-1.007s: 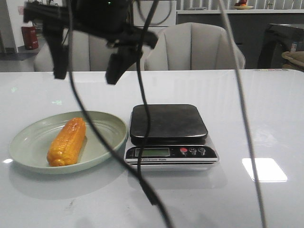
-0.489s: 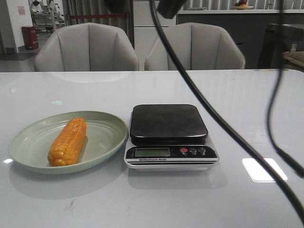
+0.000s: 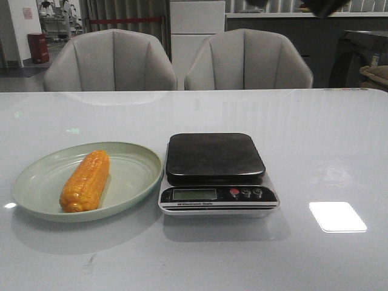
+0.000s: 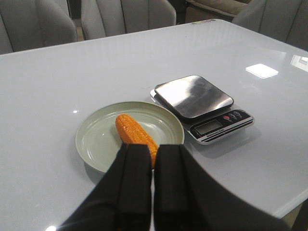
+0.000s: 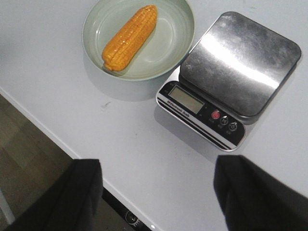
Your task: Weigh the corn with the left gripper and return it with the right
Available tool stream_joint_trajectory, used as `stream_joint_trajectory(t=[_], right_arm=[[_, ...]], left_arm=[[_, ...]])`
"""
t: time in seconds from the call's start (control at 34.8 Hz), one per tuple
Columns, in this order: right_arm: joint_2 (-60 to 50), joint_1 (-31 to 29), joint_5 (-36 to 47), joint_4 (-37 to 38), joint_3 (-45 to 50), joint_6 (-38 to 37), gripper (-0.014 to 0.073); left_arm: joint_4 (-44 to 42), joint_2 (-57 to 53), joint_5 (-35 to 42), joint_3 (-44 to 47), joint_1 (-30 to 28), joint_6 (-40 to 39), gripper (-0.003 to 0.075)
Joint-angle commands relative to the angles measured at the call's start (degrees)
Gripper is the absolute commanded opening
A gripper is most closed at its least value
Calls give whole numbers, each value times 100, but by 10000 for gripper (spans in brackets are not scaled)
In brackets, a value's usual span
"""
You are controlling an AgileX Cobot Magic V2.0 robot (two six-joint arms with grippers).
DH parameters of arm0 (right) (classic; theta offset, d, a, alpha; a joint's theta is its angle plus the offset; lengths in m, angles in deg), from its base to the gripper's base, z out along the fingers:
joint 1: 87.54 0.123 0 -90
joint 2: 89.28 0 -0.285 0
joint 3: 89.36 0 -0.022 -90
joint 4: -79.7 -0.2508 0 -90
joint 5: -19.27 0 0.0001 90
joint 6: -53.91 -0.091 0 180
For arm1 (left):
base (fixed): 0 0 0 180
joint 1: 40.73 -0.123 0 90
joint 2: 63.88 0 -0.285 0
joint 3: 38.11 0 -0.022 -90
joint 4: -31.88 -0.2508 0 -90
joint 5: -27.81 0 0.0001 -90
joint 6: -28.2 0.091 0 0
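Note:
The orange-yellow corn (image 3: 85, 180) lies in a pale green plate (image 3: 136, 182) on the white table, left of the scale (image 3: 215, 173), whose black platform is bare. It also shows in the left wrist view (image 4: 134, 134) and the right wrist view (image 5: 130, 37). My left gripper (image 4: 153, 192) is shut and empty, held high above the table on the near side of the plate. My right gripper (image 5: 159, 192) is open and empty, high above the table's front edge, near the scale (image 5: 231, 77). Only my right gripper's fingers show in the front view.
Two grey chairs (image 3: 109, 60) stand behind the table's far edge. The table's near edge and the floor beyond it (image 5: 29, 159) show in the right wrist view. A bright light reflection (image 3: 337, 216) lies on the table, right of the scale.
The black arm and its cables that hung across the front view have risen almost out of it. Corn, plate and scale have not moved.

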Motion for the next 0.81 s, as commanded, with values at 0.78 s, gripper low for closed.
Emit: stream_joint_trajectory(t=[0.78], right_arm=[[-5922, -21, 2686, 666, 3997, 73, 582]], left_arm=[[-31, 66, 452, -133, -22, -8, 133]])
